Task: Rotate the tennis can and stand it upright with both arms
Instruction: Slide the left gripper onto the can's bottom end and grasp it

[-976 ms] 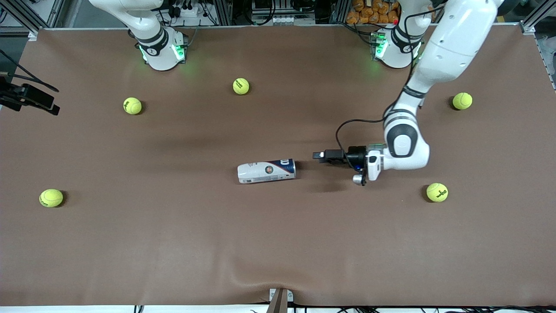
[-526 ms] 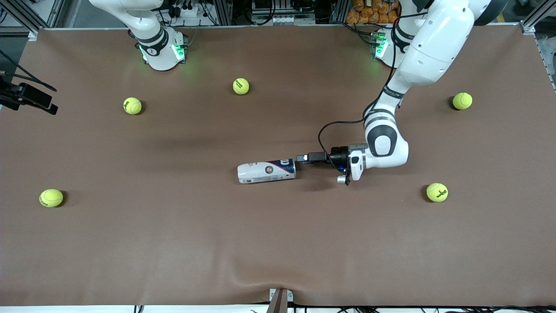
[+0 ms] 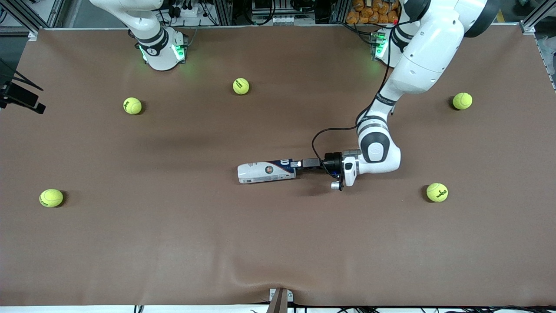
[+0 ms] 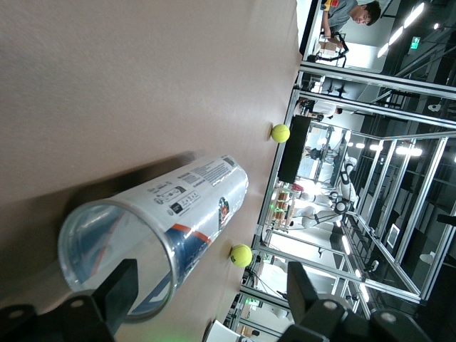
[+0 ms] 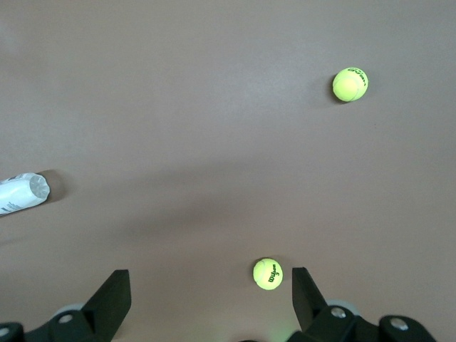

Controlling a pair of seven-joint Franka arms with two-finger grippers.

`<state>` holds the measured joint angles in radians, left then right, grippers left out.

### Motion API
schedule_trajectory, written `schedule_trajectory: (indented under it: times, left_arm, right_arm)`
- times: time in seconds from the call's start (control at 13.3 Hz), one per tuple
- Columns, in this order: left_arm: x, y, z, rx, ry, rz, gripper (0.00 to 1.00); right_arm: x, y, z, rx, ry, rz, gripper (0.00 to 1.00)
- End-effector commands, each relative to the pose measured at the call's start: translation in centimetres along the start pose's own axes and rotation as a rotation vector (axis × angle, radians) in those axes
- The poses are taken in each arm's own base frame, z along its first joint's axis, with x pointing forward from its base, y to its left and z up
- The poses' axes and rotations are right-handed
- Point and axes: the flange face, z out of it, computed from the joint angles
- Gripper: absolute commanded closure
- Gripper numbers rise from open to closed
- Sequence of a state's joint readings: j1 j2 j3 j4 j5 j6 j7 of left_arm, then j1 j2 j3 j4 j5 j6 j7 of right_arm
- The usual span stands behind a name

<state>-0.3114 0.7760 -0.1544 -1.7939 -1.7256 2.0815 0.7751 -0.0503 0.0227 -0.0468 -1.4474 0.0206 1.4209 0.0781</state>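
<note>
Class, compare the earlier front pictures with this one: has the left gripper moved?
Yes. The left gripper has slid toward the right arm's end of the table, reaching the open end of the lying tennis can, which has not moved.

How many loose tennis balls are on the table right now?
5. Two lie toward the right arm's end, one between the arm bases, two toward the left arm's end. None looks hidden.
</note>
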Motion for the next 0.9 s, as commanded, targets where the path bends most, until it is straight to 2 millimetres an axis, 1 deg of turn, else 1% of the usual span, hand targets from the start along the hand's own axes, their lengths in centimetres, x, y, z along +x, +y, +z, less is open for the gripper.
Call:
schedule_trajectory:
  times: [0.0,0.08,0.23,0.3,0.38,0.45,0.68,0.75,0.83]
  left_arm:
    - [0.8,-0.1,1.1,-0.015,0.023,0.005,0.21]
    - [0.8,-0.1,1.1,-0.013,0.021,0.006,0.39]
    - [1.0,-0.2,0.9,-0.012,0.021,0.004,0.87]
    - [0.9,-0.4,0.9,-0.009,0.019,0.005,1.0]
    - [1.0,-0.5,0.8,-0.008,0.02,0.005,1.0]
    - [1.1,-0.5,0.7,-0.008,0.022,0.008,1.0]
    - [1.2,-0.3,0.5,-0.01,0.021,0.009,1.0]
    - [1.4,0.2,0.5,-0.015,0.022,0.012,1.0]
    - [1.6,1.2,0.5,-0.029,0.02,0.025,1.0]
  right_arm:
    - [-0.8,-0.3,-0.6,0.017,-0.012,0.002,0.0]
    - [-1.0,-0.3,-0.5,0.016,-0.026,0.005,0.0]
    - [-1.0,-0.2,-0.5,0.016,-0.026,0.007,0.0]
    - [-1.0,-0.4,-0.5,0.016,-0.026,0.004,0.0]
    - [-1.0,-0.5,-0.5,0.015,-0.028,0.004,0.0]
    - [-1.0,-1.0,-0.5,0.015,-0.028,-0.004,0.0]
    - [-1.1,-1.1,-0.5,0.015,-0.028,-0.004,0.0]
    - [-1.1,-1.1,-0.5,0.015,-0.028,-0.005,0.0]
    - [-1.1,-1.1,-0.5,0.015,-0.028,-0.005,0.0]
